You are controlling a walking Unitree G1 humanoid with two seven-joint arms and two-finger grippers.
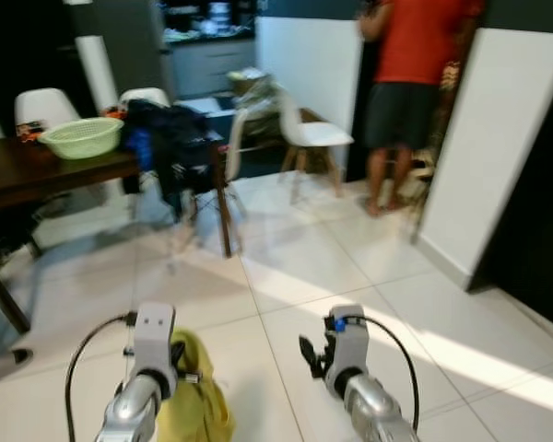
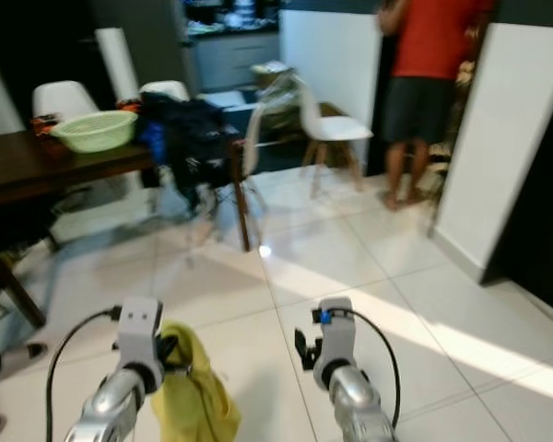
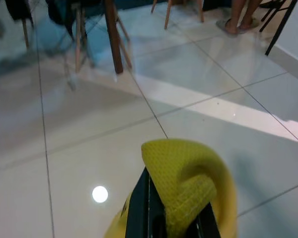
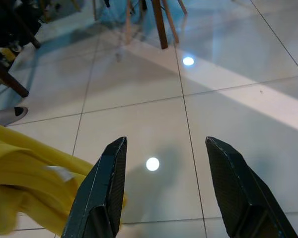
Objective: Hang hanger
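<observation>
Carrying yellow cloth (image 1: 195,396) over tiled floor (image 1: 350,267).
Left gripper (image 3: 159,218) clenched on cloth; right gripper (image 4: 164,193) spread wide (empty).

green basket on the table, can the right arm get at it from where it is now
Probably not. The green basket sits on the dark table far across the tiled floor, while the right gripper hangs open and low near the robot. Nothing blocks the way; the robot would need to walk closer first.
</observation>
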